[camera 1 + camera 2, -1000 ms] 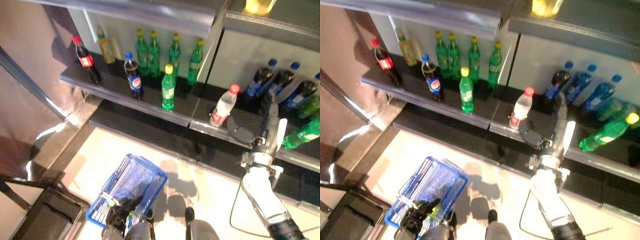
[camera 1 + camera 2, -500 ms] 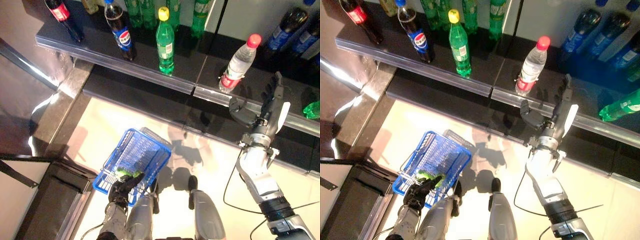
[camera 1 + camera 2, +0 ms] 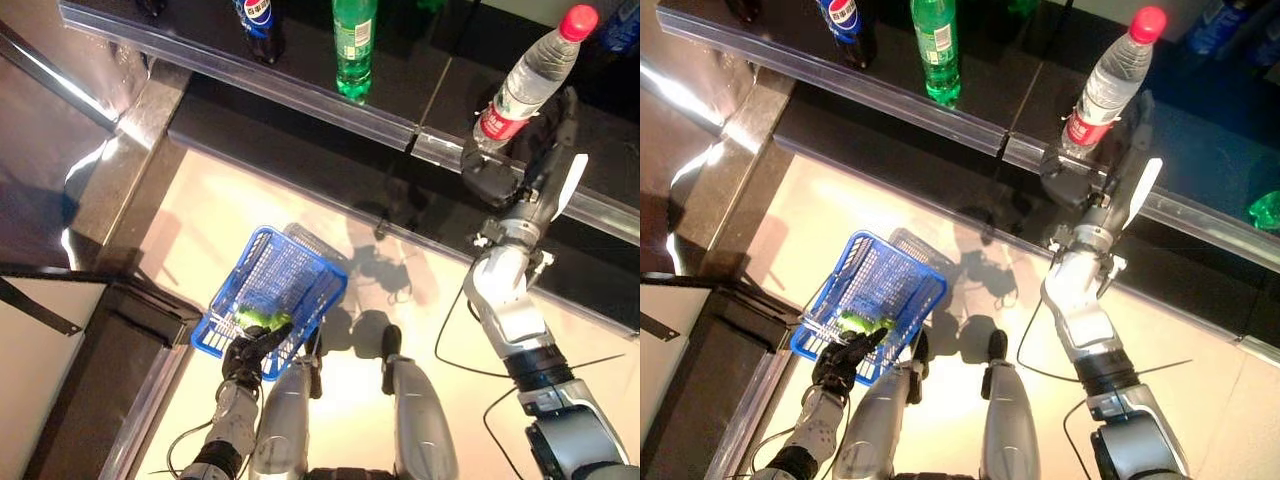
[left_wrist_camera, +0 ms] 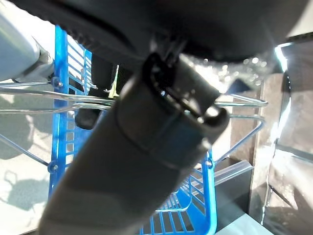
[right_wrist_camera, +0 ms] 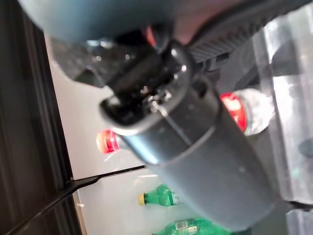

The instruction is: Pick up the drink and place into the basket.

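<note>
A clear water bottle [image 3: 525,82] with a red cap and red label stands on the dark shelf [image 3: 300,85]. My right hand [image 3: 535,190] is open just below it. Its straight fingers [image 3: 566,120] rise along the bottle's right side, and the thumb [image 3: 488,180] sits under the base. In the right wrist view the bottle's red cap [image 5: 108,142] shows past the thumb. Low at the left, my left hand [image 3: 250,355] is shut on the wire handle [image 4: 44,93] of a blue mesh basket [image 3: 232,280]. Something green [image 3: 262,320] lies in the basket by that hand.
A green bottle [image 3: 352,45] and a cola bottle [image 3: 258,15] stand further left on the same shelf. A lower black ledge [image 3: 300,140] runs beneath it. A dark cabinet [image 3: 90,360] stands at the left. Pale floor lies between basket and shelf.
The camera has tilted down, so the whole scene has shifted. My right hand has closed in on the water bottle, fingers now beside it. The left hand still holds the basket.
</note>
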`<state>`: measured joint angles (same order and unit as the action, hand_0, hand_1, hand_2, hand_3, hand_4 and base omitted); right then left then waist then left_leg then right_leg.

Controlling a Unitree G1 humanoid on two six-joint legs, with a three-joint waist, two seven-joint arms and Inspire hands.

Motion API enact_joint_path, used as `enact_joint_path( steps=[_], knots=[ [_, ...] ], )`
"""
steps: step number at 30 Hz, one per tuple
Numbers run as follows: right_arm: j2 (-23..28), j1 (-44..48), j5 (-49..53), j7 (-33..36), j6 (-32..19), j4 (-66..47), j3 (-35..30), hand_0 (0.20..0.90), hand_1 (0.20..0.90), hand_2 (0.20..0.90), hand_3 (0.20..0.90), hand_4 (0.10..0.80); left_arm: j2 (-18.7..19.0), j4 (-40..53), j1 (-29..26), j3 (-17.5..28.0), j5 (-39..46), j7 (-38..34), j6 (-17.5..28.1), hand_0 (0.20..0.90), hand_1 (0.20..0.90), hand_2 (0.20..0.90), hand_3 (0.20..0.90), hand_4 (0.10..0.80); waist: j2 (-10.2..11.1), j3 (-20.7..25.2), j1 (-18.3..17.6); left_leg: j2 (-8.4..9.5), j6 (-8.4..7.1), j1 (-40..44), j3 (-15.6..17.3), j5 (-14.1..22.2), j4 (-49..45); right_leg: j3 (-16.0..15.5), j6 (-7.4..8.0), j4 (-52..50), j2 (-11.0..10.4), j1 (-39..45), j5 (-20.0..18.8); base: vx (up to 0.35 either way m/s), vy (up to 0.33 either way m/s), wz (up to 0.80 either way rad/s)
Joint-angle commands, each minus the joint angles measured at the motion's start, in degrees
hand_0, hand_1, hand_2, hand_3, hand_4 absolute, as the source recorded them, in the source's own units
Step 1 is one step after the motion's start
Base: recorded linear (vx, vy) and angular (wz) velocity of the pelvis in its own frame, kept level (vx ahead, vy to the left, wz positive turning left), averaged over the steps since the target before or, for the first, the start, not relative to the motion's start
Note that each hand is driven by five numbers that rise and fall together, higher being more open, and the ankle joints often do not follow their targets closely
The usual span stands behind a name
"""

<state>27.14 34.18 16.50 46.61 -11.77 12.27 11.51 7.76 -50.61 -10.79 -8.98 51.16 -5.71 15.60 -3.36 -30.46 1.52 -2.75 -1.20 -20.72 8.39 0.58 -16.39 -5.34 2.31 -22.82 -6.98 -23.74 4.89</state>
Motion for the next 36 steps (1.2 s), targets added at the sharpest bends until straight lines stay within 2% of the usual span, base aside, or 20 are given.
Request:
enact_joint_path(
  steps=[1, 8, 17, 24, 25, 26, 27, 28, 36],
  knots=[
    [3.16, 9.77, -1.09, 3.62, -2.90, -5.47, -3.05, 0.900, 0.900, 0.900, 0.900, 0.800, 3.75, 3.94, 4.88, -3.15, 1.15, 0.54, 3.22, 0.300, 0.300, 0.300, 0.200, 0.100, 1.00, 0.67, 1.28, 1.96, 0.12, -2.18, -4.75, 2.59, -5.81, -3.20, -1.04, 3.33, -0.36, 1.74, -2.66, -0.001, -0.039, 0.07],
    [5.01, 14.92, 1.59, 6.62, -1.63, -1.74, -3.48, 0.900, 0.900, 0.900, 0.900, 0.800, 4.77, 4.75, 4.50, -3.80, 1.25, 0.52, 2.51, 0.300, 0.300, 0.300, 0.200, 0.100, 0.82, 0.67, 2.36, 2.09, 0.18, -3.85, -5.32, 2.50, -6.23, -3.66, -1.22, 3.42, -0.31, 0.76, -2.75, 0.014, -0.026, 0.02],
    [7.68, 21.20, 5.97, 6.82, 0.14, 4.11, -3.12, 0.900, 0.900, 0.900, 0.900, 0.800, 5.35, 5.30, 3.69, -4.82, 1.91, 0.74, 1.85, 0.300, 0.300, 0.300, 0.200, 0.100, 0.18, 0.67, 3.05, 2.79, 0.46, -5.30, -5.63, 2.34, -6.13, -3.90, -1.36, 2.75, -0.80, -0.94, -2.69, 0.009, -0.004, 0.00],
    [9.16, 24.87, 8.17, 6.65, -0.92, 7.94, -2.68, 0.900, 0.900, 0.900, 0.900, 0.800, 5.78, 5.82, 3.87, -5.04, 2.39, 1.16, 1.71, 0.300, 0.300, 0.300, 0.200, 0.100, -0.36, 0.67, 3.61, 3.31, 0.62, -5.98, -6.10, 2.40, -6.29, -3.88, -1.43, 2.19, -1.02, -1.75, -2.51, 0.004, -0.001, 0.00],
    [9.22, 25.01, 8.29, 6.66, -1.01, 8.07, -2.65, 0.804, 0.804, 0.804, 0.787, 0.687, 5.78, 5.84, 3.87, -5.02, 2.39, 1.15, 1.69, 0.300, 0.300, 0.300, 0.200, 0.100, -0.37, 0.67, 3.62, 3.33, 0.62, -6.00, -6.12, 2.39, -6.28, -3.87, -1.43, 2.18, -1.03, -1.78, -2.51, 0.000, 0.000, 0.00],
    [9.32, 25.44, 8.38, 6.99, -1.39, 8.32, -2.64, 0.596, 0.596, 0.596, 0.546, 0.446, 5.87, 5.88, 4.03, -5.13, 2.46, 1.26, 1.81, 0.300, 0.300, 0.300, 0.200, 0.100, -0.44, 0.67, 3.71, 3.35, 0.60, -6.08, -6.16, 2.40, -6.25, -3.92, -1.40, 2.15, -1.08, -1.88, -2.49, 0.000, 0.000, 0.00],
    [9.54, 25.74, 8.52, 7.52, -1.84, 8.17, -2.87, 0.418, 0.418, 0.418, 0.337, 0.237, 6.13, 6.18, 4.08, -5.23, 2.57, 1.15, 1.67, 0.300, 0.300, 0.300, 0.200, 0.100, -0.51, 0.67, 3.74, 3.42, 0.61, -6.16, -6.19, 2.35, -6.06, -3.92, -1.32, 2.26, -1.11, -1.99, -2.55, 0.000, 0.000, 0.00],
    [9.62, 25.89, 8.69, 7.51, -2.06, 8.20, -2.95, 0.300, 0.300, 0.300, 0.200, 0.100, 6.20, 6.26, 4.01, -5.34, 2.59, 1.04, 1.60, 0.300, 0.300, 0.300, 0.200, 0.100, -0.54, 0.67, 3.72, 3.45, 0.66, -6.26, -6.18, 2.33, -6.01, -3.89, -1.27, 2.20, -1.13, -2.19, -2.59, 0.000, 0.000, 0.00],
    [10.39, 26.75, 8.12, 7.32, -1.30, 7.17, -3.36, 0.300, 0.300, 0.300, 0.200, 0.100, 6.20, 6.98, 4.48, -4.97, 2.96, 1.49, 1.59, 0.300, 0.300, 0.300, 0.200, 0.100, -0.96, 0.67, 3.58, 4.00, 0.97, -7.16, -6.05, 2.70, -6.86, -3.53, -1.32, 1.33, -1.26, -3.35, -2.40, -0.004, 0.009, 0.00]
  ],
)
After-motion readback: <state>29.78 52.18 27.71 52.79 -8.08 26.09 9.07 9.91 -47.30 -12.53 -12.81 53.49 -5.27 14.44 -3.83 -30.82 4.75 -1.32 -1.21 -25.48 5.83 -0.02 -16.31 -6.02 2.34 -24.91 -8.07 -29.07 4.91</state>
